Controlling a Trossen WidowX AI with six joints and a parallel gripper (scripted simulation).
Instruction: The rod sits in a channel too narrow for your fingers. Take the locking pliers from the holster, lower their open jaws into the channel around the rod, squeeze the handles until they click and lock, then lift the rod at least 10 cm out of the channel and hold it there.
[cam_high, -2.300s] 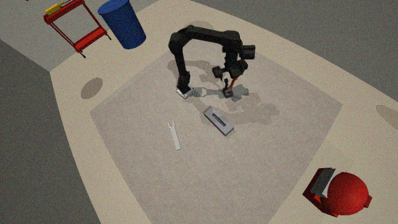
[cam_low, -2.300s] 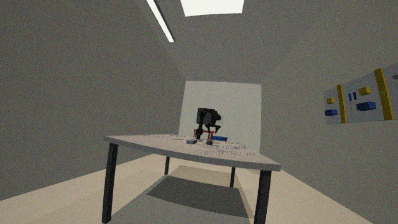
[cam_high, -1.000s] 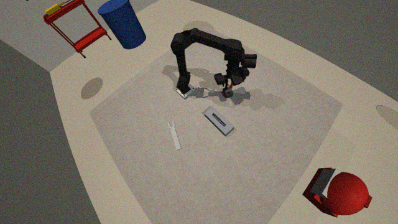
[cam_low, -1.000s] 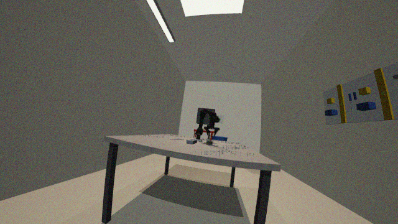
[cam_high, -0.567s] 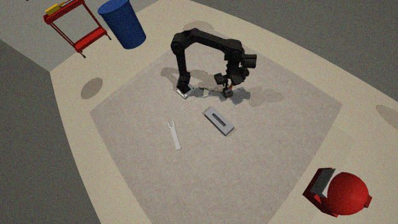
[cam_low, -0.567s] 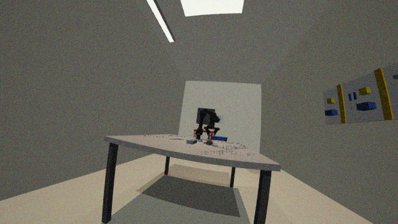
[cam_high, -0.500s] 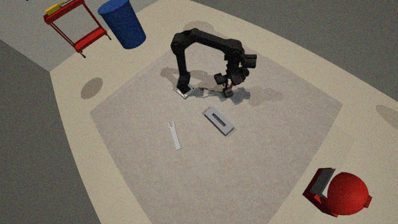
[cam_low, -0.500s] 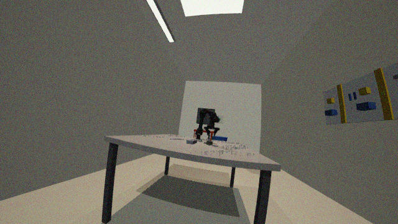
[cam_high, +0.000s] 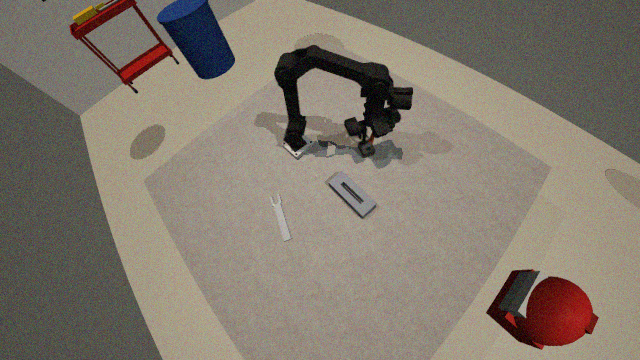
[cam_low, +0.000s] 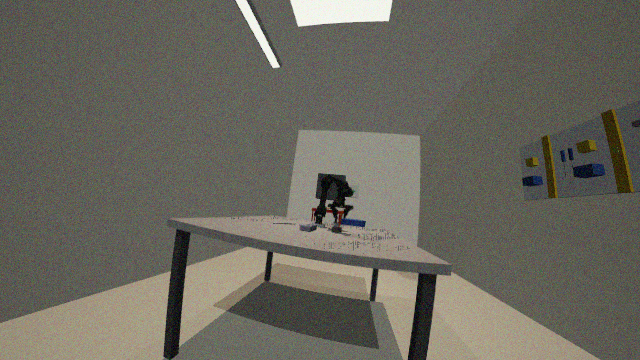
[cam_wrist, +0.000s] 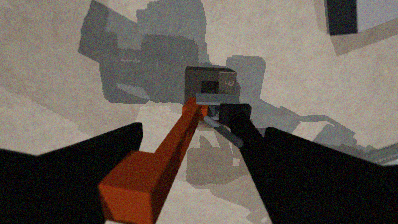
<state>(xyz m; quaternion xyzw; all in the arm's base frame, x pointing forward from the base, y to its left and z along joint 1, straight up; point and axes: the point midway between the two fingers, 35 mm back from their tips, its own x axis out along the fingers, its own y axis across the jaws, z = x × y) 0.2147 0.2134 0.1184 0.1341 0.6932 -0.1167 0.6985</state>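
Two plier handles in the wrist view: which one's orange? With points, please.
The handle (cam_wrist: 172, 137) nearer the left edge of the wrist view, ending in a blocky tip between the fingers. The other handle (cam_wrist: 250, 137) is black.

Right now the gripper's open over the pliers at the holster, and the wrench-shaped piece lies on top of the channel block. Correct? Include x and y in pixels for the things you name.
Not on top: the wrench-shaped piece (cam_high: 282, 221) lies on the table beside the channel block (cam_high: 369, 206), a gap between them, per the top view. The rest stands.
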